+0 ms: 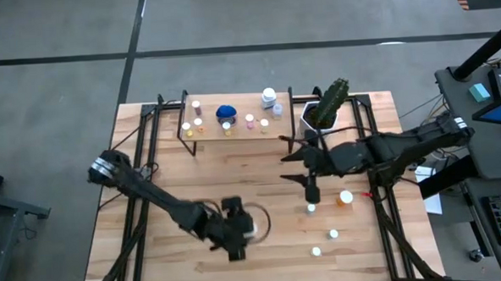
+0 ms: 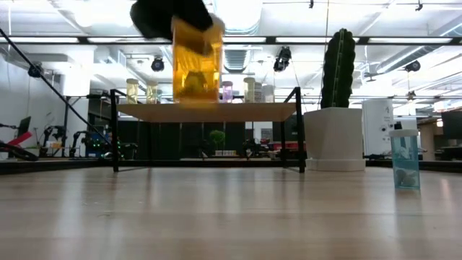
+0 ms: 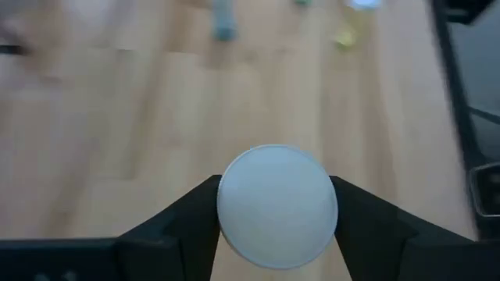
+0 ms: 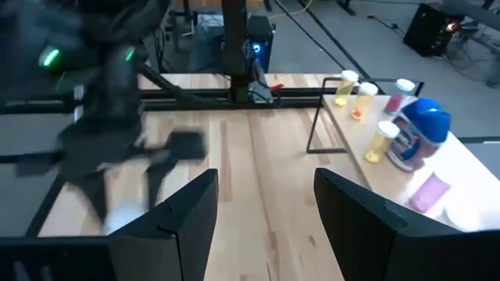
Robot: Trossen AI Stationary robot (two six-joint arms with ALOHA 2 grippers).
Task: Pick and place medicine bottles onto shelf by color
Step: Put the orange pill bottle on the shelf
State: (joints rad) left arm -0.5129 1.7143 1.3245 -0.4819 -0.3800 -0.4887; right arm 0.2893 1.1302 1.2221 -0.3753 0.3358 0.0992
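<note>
My left gripper (image 1: 240,232) is over the table's near middle, shut on an amber medicine bottle (image 2: 195,63) with a white cap (image 3: 277,204). My right gripper (image 4: 266,211) hovers open over the table's right half (image 1: 287,166), with nothing between its fingers. The shelf (image 1: 209,134), a light-wood board on black legs, stands at the far edge with several small bottles and a larger blue one (image 4: 422,129) on it. Several more bottles stand upright on the table at the right, among them an orange one (image 1: 346,197) and a white-capped one (image 1: 332,233). My left gripper pinches the amber body, just under the white cap, by its two opposite sides (image 3: 228,209) between its two fingers (image 3: 187,222). The fingers slant down from above. The rest of the amber body (image 2: 196,72) hangs below them, almost upright and lifted clear of the table.
A white pot with a green cactus (image 1: 327,110) stands at the far right, beside the shelf. A clear bluish bottle (image 2: 405,159) stands alone at the right in the low view. Black frame rails (image 1: 141,162) run along both sides of the table.
</note>
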